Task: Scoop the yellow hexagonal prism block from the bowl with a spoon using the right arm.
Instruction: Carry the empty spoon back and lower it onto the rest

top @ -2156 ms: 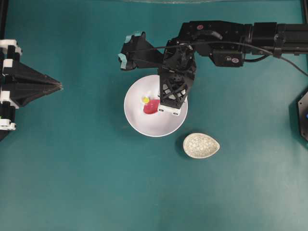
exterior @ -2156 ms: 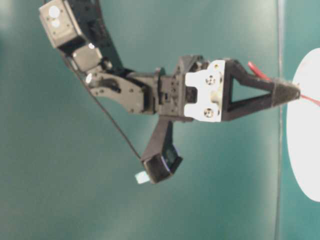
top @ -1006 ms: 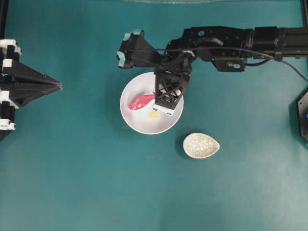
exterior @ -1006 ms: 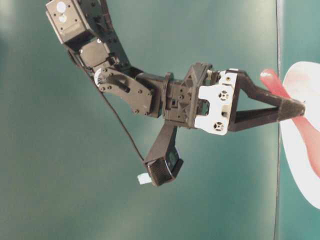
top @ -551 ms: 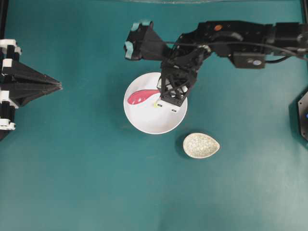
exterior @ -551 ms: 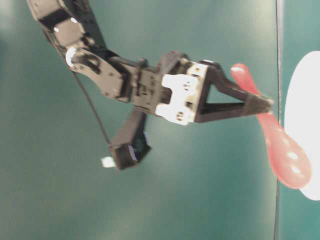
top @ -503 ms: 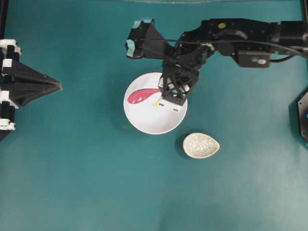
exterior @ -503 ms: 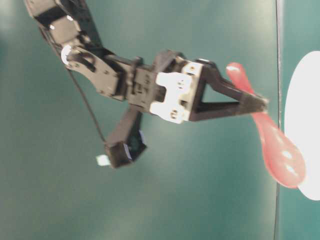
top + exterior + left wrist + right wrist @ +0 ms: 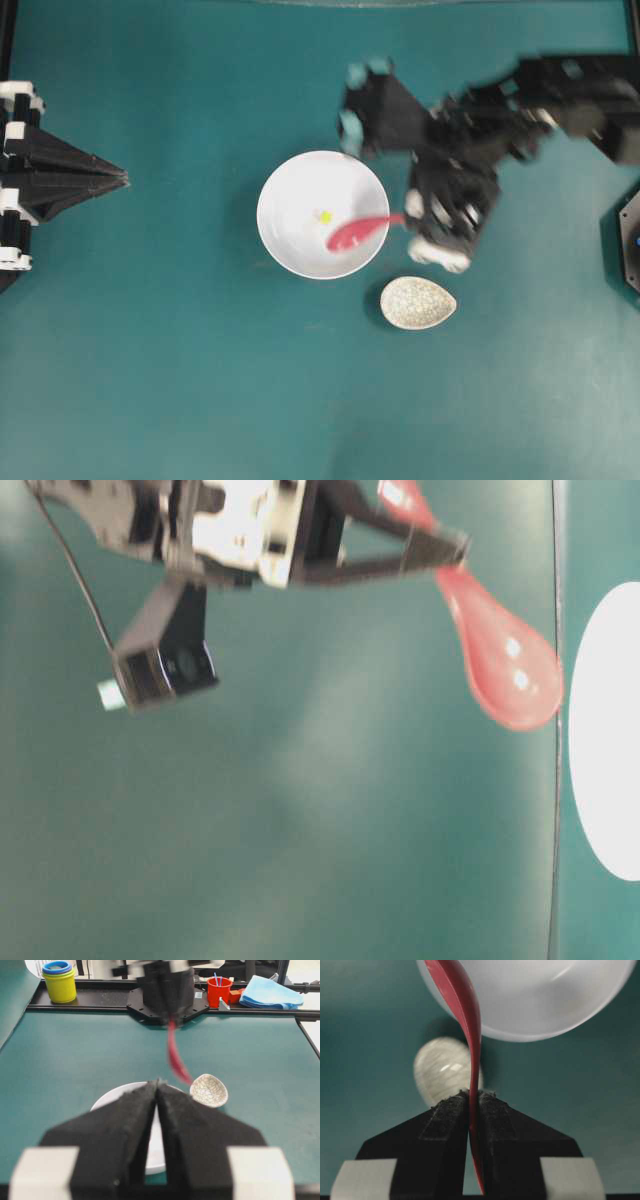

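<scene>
Yellow hexagonal prism block (image 9: 325, 216) sits on the floor of the white bowl (image 9: 285, 185), near its middle, bare and unscooped. And the right end effector (image 9: 474, 1102) has its fingers clamped tight on the handle of the pinkish-red spoon (image 9: 356, 232)! From overhead, the scoop hangs over the bowl's right half, just beside the block but clear of it, the handle running right to the blurred right arm (image 9: 455, 190). The speckled teardrop dish (image 9: 417, 302) lies on the teal table (image 9: 180, 380), just off the bowl's lower right. Over on the left, the left end effector (image 9: 157, 1085) has its fingers pressed together, holding nothing.
</scene>
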{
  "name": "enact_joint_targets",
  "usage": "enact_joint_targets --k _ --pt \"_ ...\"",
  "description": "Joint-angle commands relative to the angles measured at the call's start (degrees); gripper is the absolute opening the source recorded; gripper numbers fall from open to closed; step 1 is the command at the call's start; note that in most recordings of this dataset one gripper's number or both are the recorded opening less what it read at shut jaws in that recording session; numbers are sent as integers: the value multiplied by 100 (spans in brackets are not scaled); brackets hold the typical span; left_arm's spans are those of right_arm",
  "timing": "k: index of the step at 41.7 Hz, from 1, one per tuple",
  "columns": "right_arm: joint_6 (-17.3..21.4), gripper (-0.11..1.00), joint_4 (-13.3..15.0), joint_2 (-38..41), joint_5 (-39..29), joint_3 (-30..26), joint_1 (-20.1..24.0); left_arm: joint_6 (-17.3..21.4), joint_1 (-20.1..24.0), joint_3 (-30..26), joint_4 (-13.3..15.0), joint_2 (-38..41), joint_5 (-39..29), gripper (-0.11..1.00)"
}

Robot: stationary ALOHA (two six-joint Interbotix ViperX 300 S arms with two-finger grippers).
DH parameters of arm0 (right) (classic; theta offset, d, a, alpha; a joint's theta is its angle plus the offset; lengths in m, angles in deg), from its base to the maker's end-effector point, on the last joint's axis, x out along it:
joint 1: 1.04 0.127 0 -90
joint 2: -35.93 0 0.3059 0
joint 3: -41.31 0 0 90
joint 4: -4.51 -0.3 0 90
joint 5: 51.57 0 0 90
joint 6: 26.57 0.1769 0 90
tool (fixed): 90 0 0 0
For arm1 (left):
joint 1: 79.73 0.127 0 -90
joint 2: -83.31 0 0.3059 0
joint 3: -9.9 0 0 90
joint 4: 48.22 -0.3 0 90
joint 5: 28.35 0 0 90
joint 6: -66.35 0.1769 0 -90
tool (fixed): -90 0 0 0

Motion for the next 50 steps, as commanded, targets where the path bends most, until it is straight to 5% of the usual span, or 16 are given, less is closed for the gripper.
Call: enact_joint_targets --k 1,13,22,50 --pt "255 7 9 -448 352 281 237 -9 0 -167 -9 44 35 9" --pt "1389 7 9 -1187 1556 1714 914 -9 0 -167 -9 53 26 9" --pt "1819 7 9 -1169 2180 2382 1283 -9 0 -167 -9 53 26 9" --pt "1890 8 132 -554 2637 2760 1406 -62 0 -176 -9 44 44 9"
